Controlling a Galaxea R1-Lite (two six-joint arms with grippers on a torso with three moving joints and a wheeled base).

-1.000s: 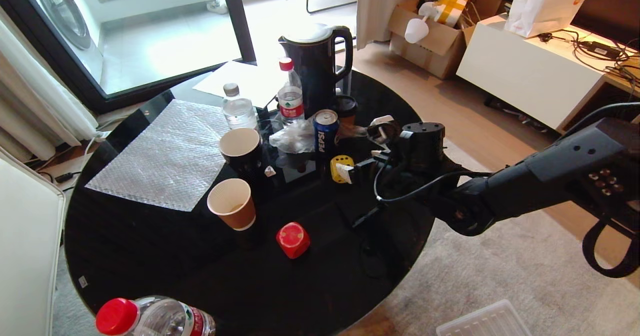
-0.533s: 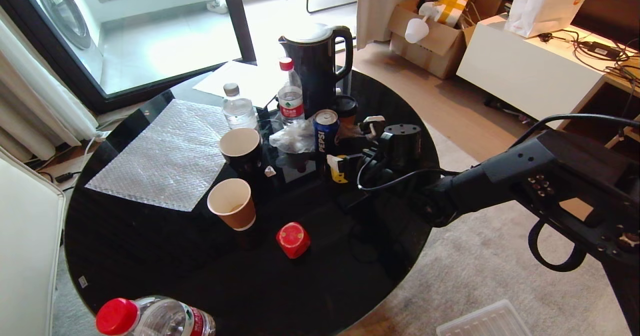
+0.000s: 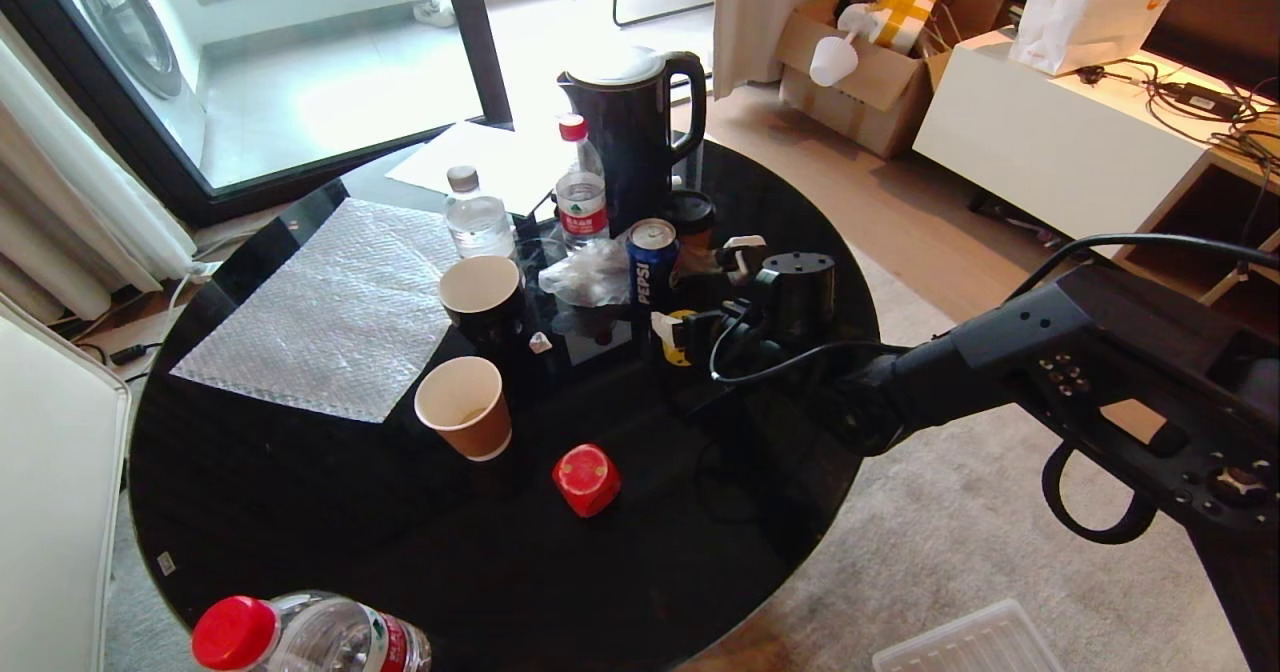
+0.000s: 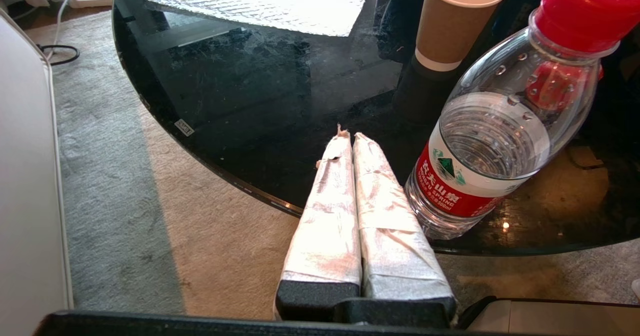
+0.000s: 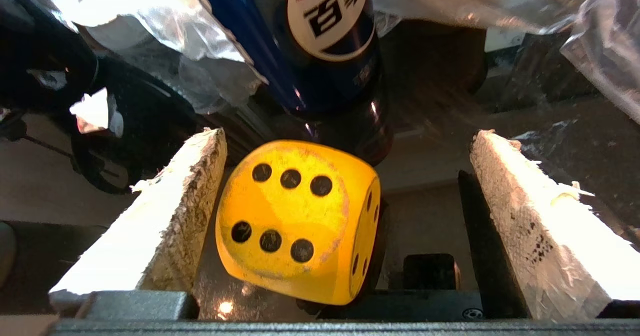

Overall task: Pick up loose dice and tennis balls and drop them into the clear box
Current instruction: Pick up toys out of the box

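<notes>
A yellow die (image 5: pixel 295 221) sits on the black round table (image 3: pixel 300 512) just in front of a Pepsi can (image 5: pixel 325 36). My right gripper (image 5: pixel 347 138) is open and low around it, with the die between the fingers and close to one of them. In the head view the die (image 3: pixel 682 352) is mostly hidden behind that gripper (image 3: pixel 705 287). A red die (image 3: pixel 586 479) lies alone nearer the table's front. My left gripper (image 4: pixel 347 136) is shut on nothing, parked over the table's near edge. No tennis balls are in view.
Two paper cups (image 3: pixel 465 407), water bottles (image 3: pixel 580 192), a black kettle (image 3: pixel 635 122), crumpled plastic (image 3: pixel 590 277) and a bubble-wrap sheet (image 3: pixel 340 307) crowd the table. Another bottle (image 4: pixel 500 141) stands beside my left gripper. A translucent ribbed plastic piece (image 3: pixel 965 642) lies on the carpet; I cannot tell if it is the clear box.
My right arm has reached further in towards the Pepsi can and dropped lower, so the open fingers now straddle the yellow die. The red die and the left arm have not moved.
</notes>
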